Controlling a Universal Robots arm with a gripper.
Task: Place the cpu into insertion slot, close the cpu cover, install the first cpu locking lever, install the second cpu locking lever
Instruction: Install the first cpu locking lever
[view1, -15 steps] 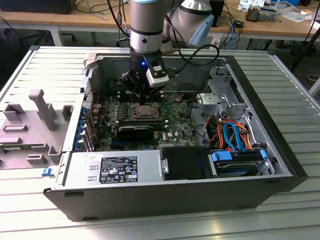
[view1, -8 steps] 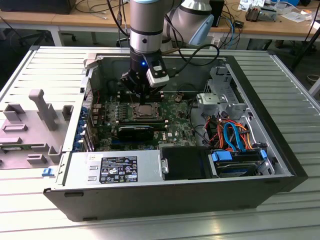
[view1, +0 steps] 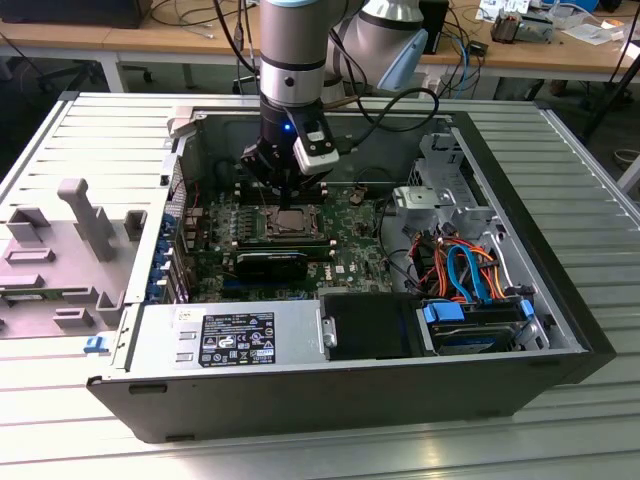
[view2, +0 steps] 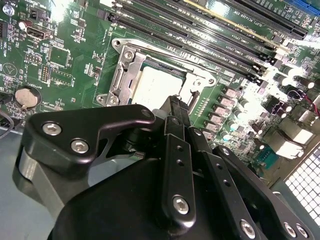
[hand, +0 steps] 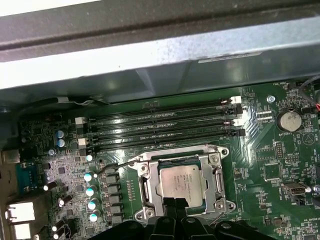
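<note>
One open computer case (view1: 350, 385) sits on a ribbed metal worktop (view1: 100, 130), desks (view1: 100, 40) behind. Inside: one cpu (hand: 181, 184), one cpu cover (hand: 218, 175) framing it, one closed tool (hand: 173, 204) by its edge.

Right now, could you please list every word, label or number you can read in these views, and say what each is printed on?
Power supply label: white print on black, too small to read.
cpu: faint print on its metal top, too blurred to read.
Motherboard: white markings, too small to read.
No text can be quoted reliably.
</note>
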